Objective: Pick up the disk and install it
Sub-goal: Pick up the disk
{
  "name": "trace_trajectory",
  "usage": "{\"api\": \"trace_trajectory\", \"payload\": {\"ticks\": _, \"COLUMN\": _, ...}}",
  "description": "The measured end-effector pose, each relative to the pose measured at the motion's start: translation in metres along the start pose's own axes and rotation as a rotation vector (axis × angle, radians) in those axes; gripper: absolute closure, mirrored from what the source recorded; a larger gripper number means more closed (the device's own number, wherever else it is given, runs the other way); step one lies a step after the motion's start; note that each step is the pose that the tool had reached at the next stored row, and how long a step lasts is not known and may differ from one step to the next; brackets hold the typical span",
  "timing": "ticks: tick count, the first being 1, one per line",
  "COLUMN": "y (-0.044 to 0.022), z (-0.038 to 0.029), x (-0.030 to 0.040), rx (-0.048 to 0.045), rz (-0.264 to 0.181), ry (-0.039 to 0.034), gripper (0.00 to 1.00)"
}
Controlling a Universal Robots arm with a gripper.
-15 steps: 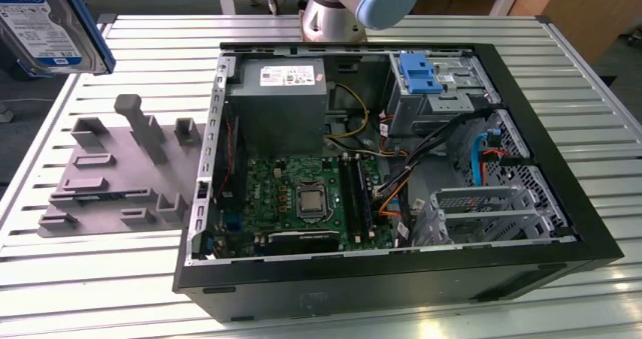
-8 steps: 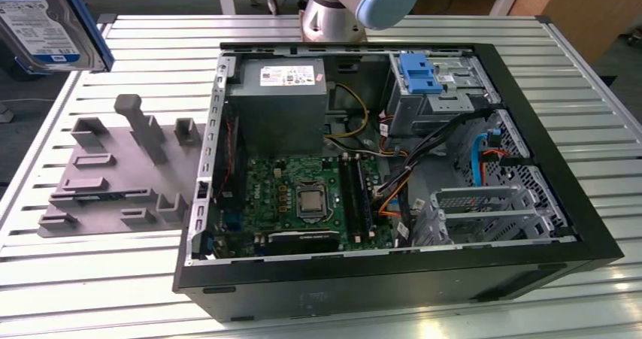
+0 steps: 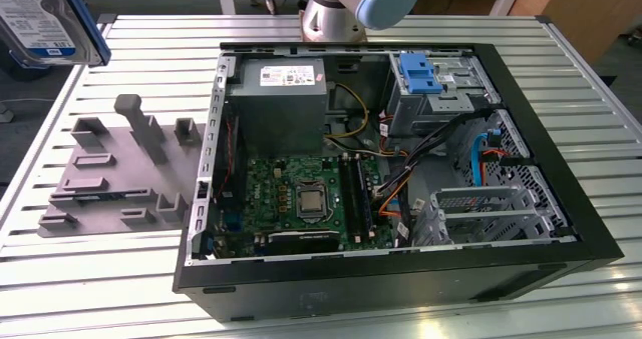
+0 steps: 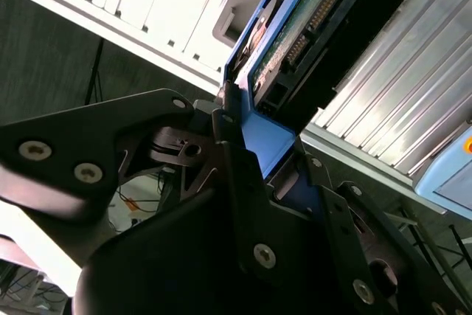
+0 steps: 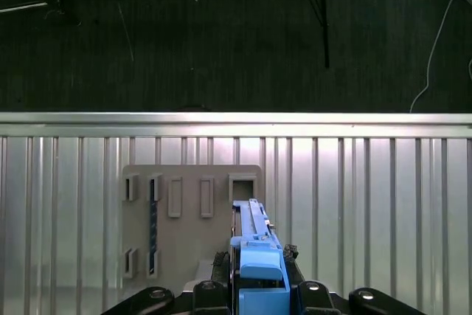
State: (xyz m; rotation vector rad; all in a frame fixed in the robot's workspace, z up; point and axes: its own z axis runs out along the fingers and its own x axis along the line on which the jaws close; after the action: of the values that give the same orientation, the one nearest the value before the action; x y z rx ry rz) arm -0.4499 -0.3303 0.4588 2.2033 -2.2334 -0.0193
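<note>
Blue-framed disk point(image 3: 40, 16), one, gripped by one hand point(image 5: 259, 274)

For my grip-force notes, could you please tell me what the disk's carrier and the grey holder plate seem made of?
The disk's carrier: smooth blue plastic, apparently, with moulded clips. The grey holder plate: matte, uniformly grey, likely plastic; no metallic shine.

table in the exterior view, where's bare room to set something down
The table has bare slats between the grey fixture plate and its edge nearest the camera, and a strip on the exterior view's right of the computer case. Crowded: the plate's upright holders and the case's inside, full of cables and the motherboard.
</note>
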Motion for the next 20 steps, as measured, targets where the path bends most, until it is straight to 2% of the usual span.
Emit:
{"api": "trace_trajectory", "payload": {"ticks": 10, "y": 0.0002, "z": -0.0129, "x": -0.0001, "rx": -0.0001, "rz": 0.0, "ry": 0.0, "gripper": 0.63}}
{"api": "trace_trajectory", "payload": {"ticks": 20, "y": 0.0003, "z": -0.023, "x": -0.0001, "rx": -0.0001, "rz": 0.0, "ry": 0.0, "gripper": 0.63}}
